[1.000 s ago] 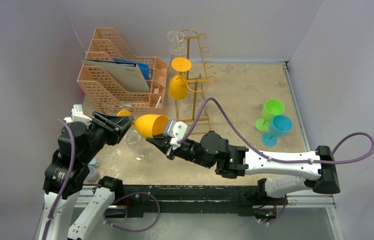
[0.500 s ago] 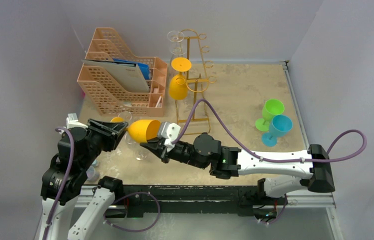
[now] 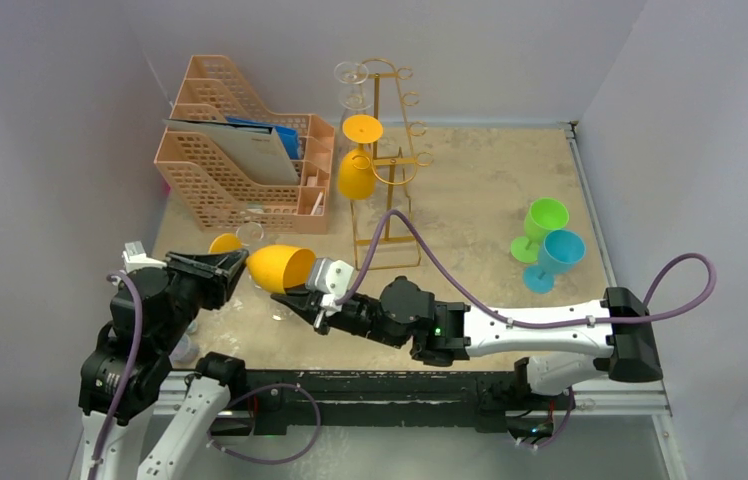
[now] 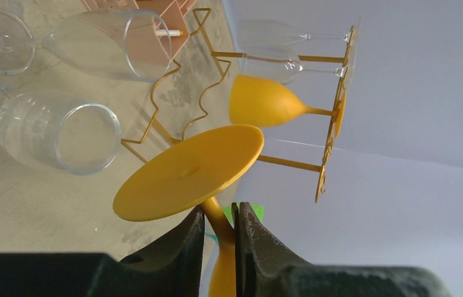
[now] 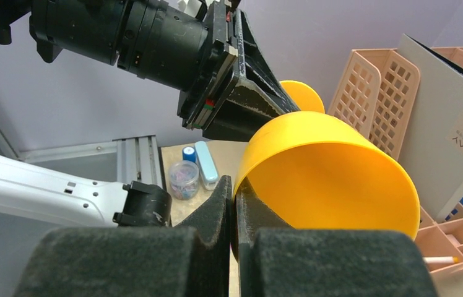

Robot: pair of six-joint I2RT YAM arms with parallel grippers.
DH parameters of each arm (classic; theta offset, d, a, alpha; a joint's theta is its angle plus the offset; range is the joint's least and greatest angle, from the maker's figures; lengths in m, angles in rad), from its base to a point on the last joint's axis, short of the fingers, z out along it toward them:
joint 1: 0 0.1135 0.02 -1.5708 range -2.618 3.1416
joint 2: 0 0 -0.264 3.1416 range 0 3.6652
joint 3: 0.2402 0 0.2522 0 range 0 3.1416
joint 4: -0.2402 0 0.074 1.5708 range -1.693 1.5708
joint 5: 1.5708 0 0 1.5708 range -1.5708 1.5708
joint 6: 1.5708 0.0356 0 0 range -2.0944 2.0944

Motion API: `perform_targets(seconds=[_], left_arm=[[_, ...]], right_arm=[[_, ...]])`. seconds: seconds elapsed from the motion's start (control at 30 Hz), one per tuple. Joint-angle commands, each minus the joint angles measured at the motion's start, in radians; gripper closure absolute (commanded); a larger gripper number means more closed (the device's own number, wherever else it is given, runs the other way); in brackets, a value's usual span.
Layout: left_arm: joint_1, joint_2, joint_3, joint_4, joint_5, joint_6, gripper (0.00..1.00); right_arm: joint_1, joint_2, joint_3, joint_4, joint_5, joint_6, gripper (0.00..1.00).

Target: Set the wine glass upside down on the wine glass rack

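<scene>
Top external: yellow wine glass (image 3: pixel 280 267) lies sideways in mid-air over the counter's (image 3: pixel 480 200) near left, well apart from the gold wire rack (image 3: pixel 391 165). The right tool (image 3: pixel 308 296) is pinched shut on the bowl rim and the left tool (image 3: pixel 237 262) is clamped on the stem. I judge it mid-handover; hanging not yet done.

The wine glass (image 4: pixel 186 173) loses its bowl below the left wrist view's edge; the right wrist view hides its stem.

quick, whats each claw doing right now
left claw: closed on the yellow glass, at its stem.
right claw: closed on the same glass's rim.
</scene>
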Motion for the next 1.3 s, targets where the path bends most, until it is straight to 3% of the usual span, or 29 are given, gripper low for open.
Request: perform_targets(seconds=[0.0,0.1,0.17,0.4,0.7,0.93,1.27], left_arm=[[-0.003,-0.028,-0.019,0.033,0.060,-0.263,0.86],[-0.003,-0.033,-0.010,0.032,0.048,-0.276,0.92],[-0.003,-0.039,-0.008,0.042,0.038,-0.274,1.00],[-0.003,-0.117,-0.032,0.179,-0.064,-0.167,1.00],[-0.003,-0.129,-0.029,0.225,-0.106,-0.065,1.00],[-0.003,-0.028,0.071,0.331,-0.076,0.352,1.00],[-0.003,0.155,0.191,0.417,0.133,0.834,1.00]], right_arm=[[0.025,-0.023,-0.012,0.101,0.003,-0.051,1.00],[0.027,-0.027,-0.014,0.094,-0.007,-0.051,1.00],[0.027,-0.027,-0.016,0.095,-0.013,-0.047,1.00],[0.027,-0.040,-0.031,0.090,0.005,-0.005,1.00],[0.027,-0.040,-0.029,0.074,0.013,0.044,0.66],[0.027,-0.109,-0.063,0.012,0.045,0.099,0.48],[0.025,-0.218,-0.091,-0.216,0.215,0.172,0.37]])
